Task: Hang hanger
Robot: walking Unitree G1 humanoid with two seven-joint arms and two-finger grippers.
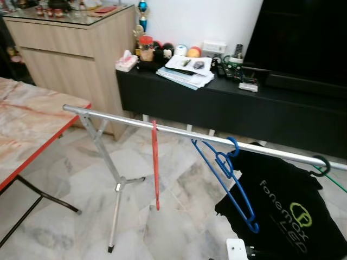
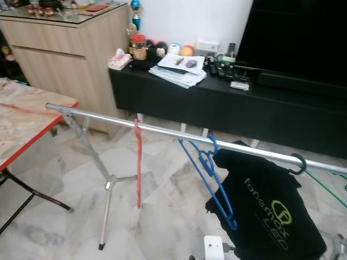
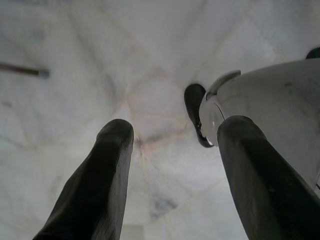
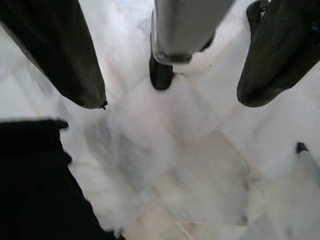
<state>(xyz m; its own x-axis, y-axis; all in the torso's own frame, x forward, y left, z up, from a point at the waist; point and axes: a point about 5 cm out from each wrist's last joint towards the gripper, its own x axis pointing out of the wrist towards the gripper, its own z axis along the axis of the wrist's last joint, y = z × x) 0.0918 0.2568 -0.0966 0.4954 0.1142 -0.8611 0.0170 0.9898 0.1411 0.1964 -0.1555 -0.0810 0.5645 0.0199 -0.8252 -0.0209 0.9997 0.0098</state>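
A silver clothes rail (image 1: pixel 179 132) runs across in front of me on a folding stand. On it hang a red hanger (image 1: pixel 155 162) seen edge-on, a blue hanger (image 1: pixel 230 181), and a black T-shirt (image 1: pixel 282 208) with green print on a black hanger hook (image 1: pixel 321 162). A green hanger's edge (image 1: pixel 333 181) shows at the far right. My left gripper (image 3: pixel 172 140) hangs open over the marble floor, nothing between its fingers (image 3: pixel 97 185). My right gripper (image 4: pixel 170 97) is open too, pointing down at the floor beside black cloth (image 4: pixel 35 185).
A table with a red edge (image 1: pixel 38 146) stands at the left. Behind the rail runs a low black TV bench (image 1: pixel 227 103) with papers and small items, a wooden cabinet (image 1: pixel 70 49) to its left. The rail's stand leg (image 1: pixel 115 214) rests on marble floor.
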